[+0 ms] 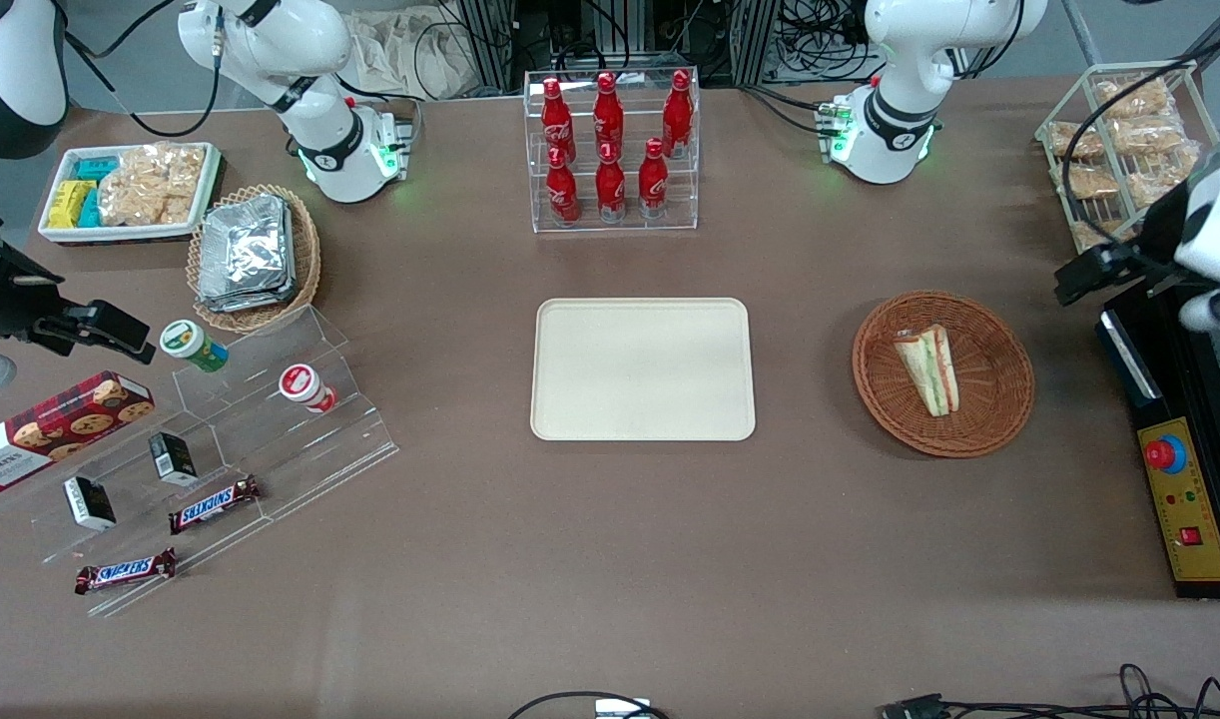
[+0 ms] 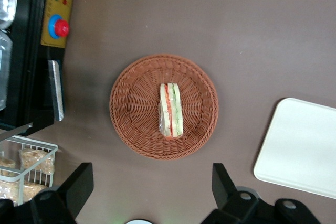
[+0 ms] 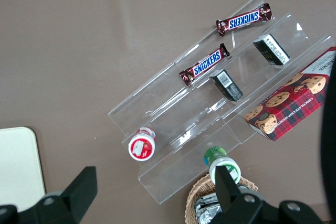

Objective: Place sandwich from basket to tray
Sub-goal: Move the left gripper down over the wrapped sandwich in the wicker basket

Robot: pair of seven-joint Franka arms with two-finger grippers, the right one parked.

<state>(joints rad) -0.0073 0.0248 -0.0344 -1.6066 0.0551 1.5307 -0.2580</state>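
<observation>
The sandwich (image 1: 929, 367) (image 2: 170, 109), a wrapped white-bread wedge with green and pink filling, lies in the round reddish-brown basket (image 1: 999, 414) (image 2: 134, 111). The cream tray (image 1: 642, 369) (image 2: 304, 150) lies flat at mid-table with nothing on it, beside the basket toward the parked arm's end. My gripper (image 1: 1104, 268) (image 2: 151, 182) hangs high above the table at the working arm's end, off to the side of the basket. It is wide open with nothing between its fingers (image 2: 79, 184), and they touch neither basket nor sandwich.
A black control box with a red button (image 1: 1179, 499) (image 2: 58, 24) sits close to the gripper. A wire rack of snack packets (image 1: 1119, 140) (image 2: 26, 166) stands nearby. A rack of red bottles (image 1: 610, 150) stands farther from the camera than the tray. An acrylic snack shelf (image 1: 221, 439) fills the parked arm's end.
</observation>
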